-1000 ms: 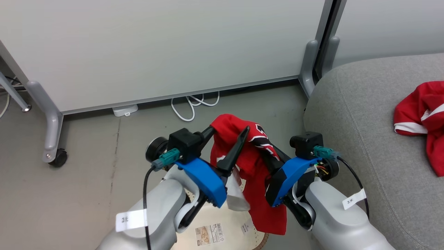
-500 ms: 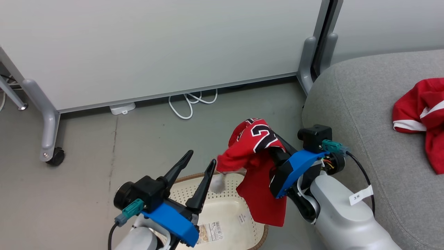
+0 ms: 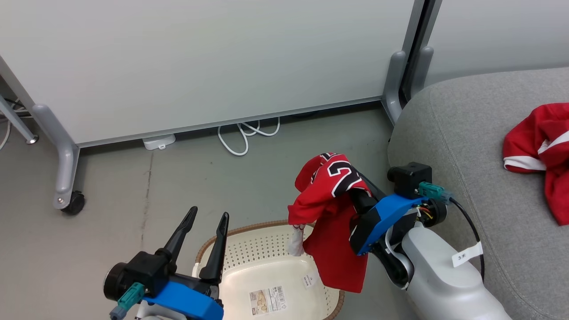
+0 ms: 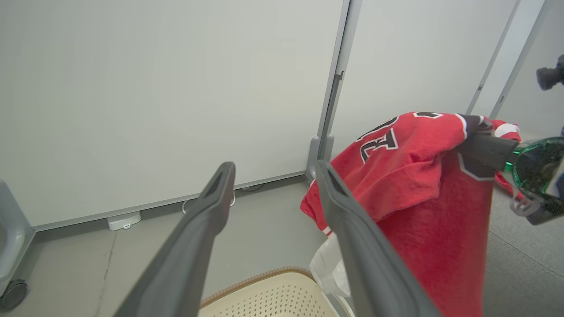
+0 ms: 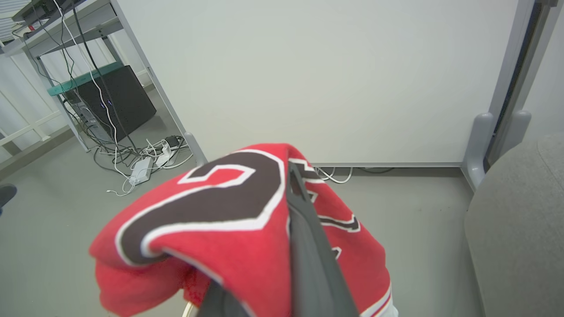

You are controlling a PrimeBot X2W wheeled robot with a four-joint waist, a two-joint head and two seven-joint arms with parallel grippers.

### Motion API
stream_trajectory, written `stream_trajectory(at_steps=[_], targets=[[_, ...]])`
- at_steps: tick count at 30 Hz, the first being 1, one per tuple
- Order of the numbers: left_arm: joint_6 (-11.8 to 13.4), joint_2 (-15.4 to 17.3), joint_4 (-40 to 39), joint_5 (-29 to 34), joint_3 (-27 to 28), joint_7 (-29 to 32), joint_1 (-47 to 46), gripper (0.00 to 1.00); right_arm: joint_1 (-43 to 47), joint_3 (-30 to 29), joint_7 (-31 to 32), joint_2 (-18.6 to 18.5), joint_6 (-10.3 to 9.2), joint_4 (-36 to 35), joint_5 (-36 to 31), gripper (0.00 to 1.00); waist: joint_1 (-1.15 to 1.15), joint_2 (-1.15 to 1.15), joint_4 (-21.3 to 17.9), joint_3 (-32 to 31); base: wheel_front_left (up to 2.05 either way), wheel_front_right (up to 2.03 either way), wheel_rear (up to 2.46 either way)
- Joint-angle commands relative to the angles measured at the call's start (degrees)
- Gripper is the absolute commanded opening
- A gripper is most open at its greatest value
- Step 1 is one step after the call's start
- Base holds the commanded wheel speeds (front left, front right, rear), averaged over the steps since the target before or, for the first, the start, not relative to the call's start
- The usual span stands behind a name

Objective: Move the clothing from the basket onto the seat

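Note:
The red jersey (image 3: 331, 195) with black-and-white numbers hangs over the basket, draped across my right gripper (image 3: 355, 189), which is shut on it. One right finger (image 5: 304, 229) shows against the cloth; the other is hidden under it. My left gripper (image 3: 209, 212) stands open and empty, low and to the left of the jersey, over the near left rim of the cream basket (image 3: 249, 227). The basket's base holds a paper label (image 3: 268, 300) and no cloth. A second red garment (image 3: 538, 146) with white stripe trim lies on the grey seat (image 3: 466, 133) at right.
White partition panels stand behind, with a grey leg and castor (image 3: 66, 178) at left and another foot (image 3: 393, 89) by the seat. A white cable (image 3: 244, 133) and adapter (image 3: 158, 141) lie on the grey floor. A desk with a black box (image 5: 110, 101) stands far left.
My left gripper has let go of the jersey and dropped down and left, open. The jersey now hangs from the right gripper alone, which has edged towards the seat.

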Motion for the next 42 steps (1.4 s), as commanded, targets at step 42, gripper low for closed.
stream_trajectory(at_steps=[42], targets=[[-0.1, 1.0, -1.0, 0.3, 0.5, -0.2, -1.4, 1.00, 2.1, -2.4, -0.3, 0.0, 0.01, -3.4, 0.8, 0.00, 0.00, 0.00, -24.2, 3.6, 0.00, 0.00, 0.00]])
